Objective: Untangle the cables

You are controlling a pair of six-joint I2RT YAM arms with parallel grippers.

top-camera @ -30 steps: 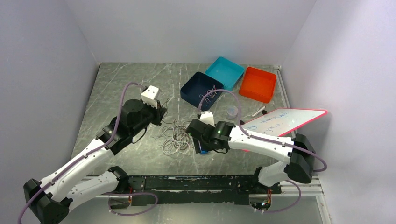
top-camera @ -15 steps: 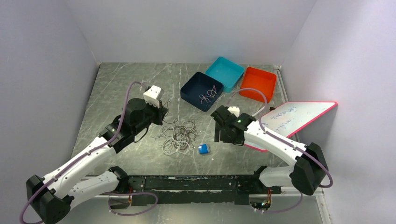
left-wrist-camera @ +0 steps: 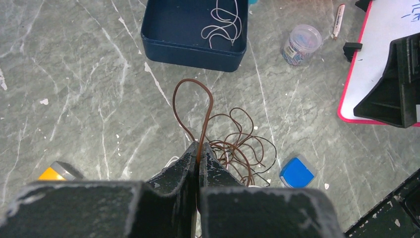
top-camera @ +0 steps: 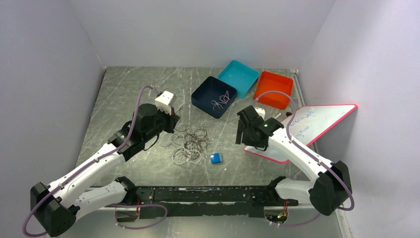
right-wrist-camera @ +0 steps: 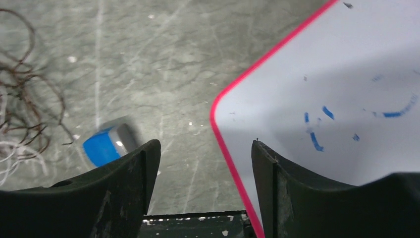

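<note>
Left gripper [left-wrist-camera: 198,157] clamps 1 brown cable [left-wrist-camera: 191,80] — pulling may drag the whole tangle [top-camera: 189,143], tightening knots; right gripper [right-wrist-camera: 204,148], jaws apart, pins nothing.

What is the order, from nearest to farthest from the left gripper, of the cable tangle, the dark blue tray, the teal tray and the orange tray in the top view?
1. The cable tangle, beside the left gripper, which pinches its brown cable.
2. The dark blue tray, back right.
3. The teal tray, behind that.
4. The orange tray, farthest right.
</note>
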